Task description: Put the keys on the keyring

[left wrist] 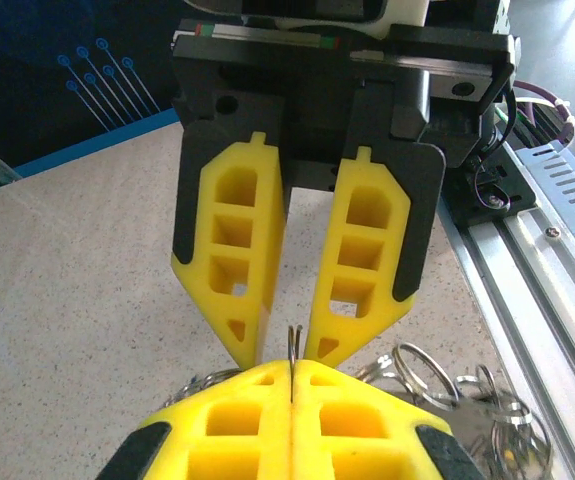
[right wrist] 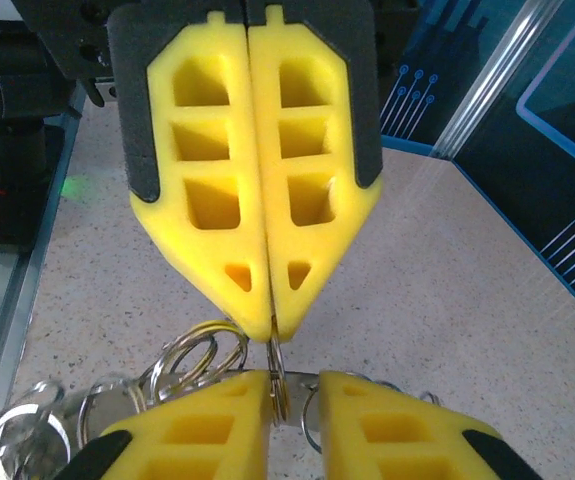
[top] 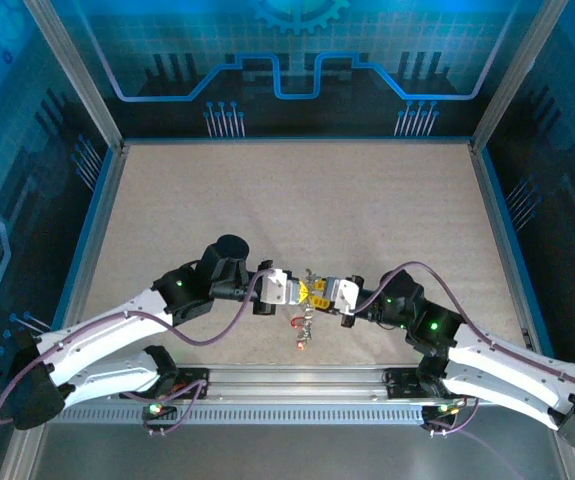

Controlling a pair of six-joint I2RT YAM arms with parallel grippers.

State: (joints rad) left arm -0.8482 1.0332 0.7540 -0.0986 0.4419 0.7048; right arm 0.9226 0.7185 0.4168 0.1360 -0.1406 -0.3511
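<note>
**Keyring** (right wrist: 277,378): thin and seen edge-on, held above the table (top: 297,200) near its front edge, midway between the arms.

**Left gripper** (right wrist: 270,325): clenched on the ring's rim.

**Right gripper** (left wrist: 285,355): nose to nose with the left. Its jaws stand a little apart, one on either side of the ring's edge, not visibly pinching it.

**Key relation:** the ring's plane runs along the line joining the two grippers, so it lies straight ahead of the right jaws.

**Keys** (top: 303,332): a small cluster dangling below the meeting point, red head lowest.

**Obstruction:** a tangle of spare split rings (left wrist: 422,368) hangs beside the fingers and looks likely to snag.

**Rail** (left wrist: 557,300): nearby, on the arms' side.
</note>
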